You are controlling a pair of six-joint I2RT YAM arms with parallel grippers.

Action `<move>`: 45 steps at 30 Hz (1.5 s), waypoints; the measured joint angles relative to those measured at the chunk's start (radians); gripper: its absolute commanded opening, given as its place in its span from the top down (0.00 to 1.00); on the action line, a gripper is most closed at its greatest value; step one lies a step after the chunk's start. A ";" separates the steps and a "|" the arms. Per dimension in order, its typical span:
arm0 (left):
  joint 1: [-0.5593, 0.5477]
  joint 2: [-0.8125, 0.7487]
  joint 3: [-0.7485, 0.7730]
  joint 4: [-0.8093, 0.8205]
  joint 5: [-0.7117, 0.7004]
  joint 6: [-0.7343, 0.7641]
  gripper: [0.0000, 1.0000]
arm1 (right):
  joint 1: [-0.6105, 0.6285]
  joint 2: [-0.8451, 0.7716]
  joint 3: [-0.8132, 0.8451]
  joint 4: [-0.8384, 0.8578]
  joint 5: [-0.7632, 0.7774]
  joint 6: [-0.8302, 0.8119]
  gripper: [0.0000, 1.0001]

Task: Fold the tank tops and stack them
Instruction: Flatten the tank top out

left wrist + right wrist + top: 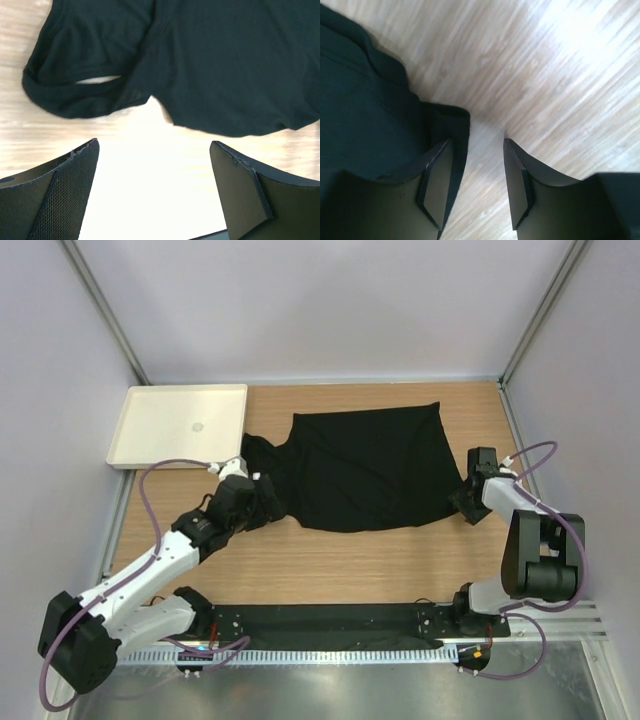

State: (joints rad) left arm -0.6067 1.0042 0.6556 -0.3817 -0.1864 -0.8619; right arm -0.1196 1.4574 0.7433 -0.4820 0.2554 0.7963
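A black tank top (365, 465) lies spread on the wooden table, straps and neck bunched at its left end, hem at the right. My left gripper (268, 502) is open and empty just off the top's lower left corner; in the left wrist view (155, 150) the straps (75, 92) lie ahead of the fingers. My right gripper (468, 502) is open at the top's lower right corner; in the right wrist view (475, 150) its left finger (437, 180) rests over the fabric corner (447, 120), and bare wood shows between the fingers.
A cream tray (180, 425) sits at the back left of the table. Grey walls with metal posts enclose the back and sides. A black strip and metal rail run along the near edge by the arm bases.
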 measured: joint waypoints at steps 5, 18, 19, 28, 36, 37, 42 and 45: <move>-0.002 -0.086 -0.041 -0.003 -0.001 0.002 0.09 | -0.009 0.010 0.006 0.032 0.000 0.001 0.51; -0.002 -0.144 -0.044 -0.004 -0.007 0.005 0.09 | -0.023 -0.022 -0.040 0.106 -0.008 0.031 0.75; -0.002 -0.137 -0.045 -0.004 -0.006 0.005 0.09 | -0.023 -0.016 -0.039 0.112 -0.008 0.033 0.80; -0.042 -0.080 -0.052 -0.001 -0.025 -0.015 0.15 | -0.026 0.007 -0.029 0.152 0.005 0.050 0.99; -0.235 0.159 -0.018 0.007 -0.076 -0.051 0.36 | -0.026 -0.219 -0.061 0.000 0.062 0.049 0.99; -0.247 0.189 -0.009 0.011 -0.077 -0.051 0.36 | -0.026 -0.243 -0.061 -0.010 0.063 0.049 0.99; -0.273 0.343 0.056 0.049 -0.076 -0.051 0.42 | -0.026 -0.291 -0.061 -0.042 0.057 0.050 0.99; -0.273 0.417 0.086 0.078 -0.072 -0.053 0.57 | -0.026 -0.285 -0.061 -0.053 0.048 0.050 0.99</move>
State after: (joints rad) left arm -0.8795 1.4216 0.7418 -0.3038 -0.2588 -0.9150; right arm -0.1452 1.1728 0.6823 -0.5354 0.3038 0.8459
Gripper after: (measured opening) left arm 0.516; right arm 0.026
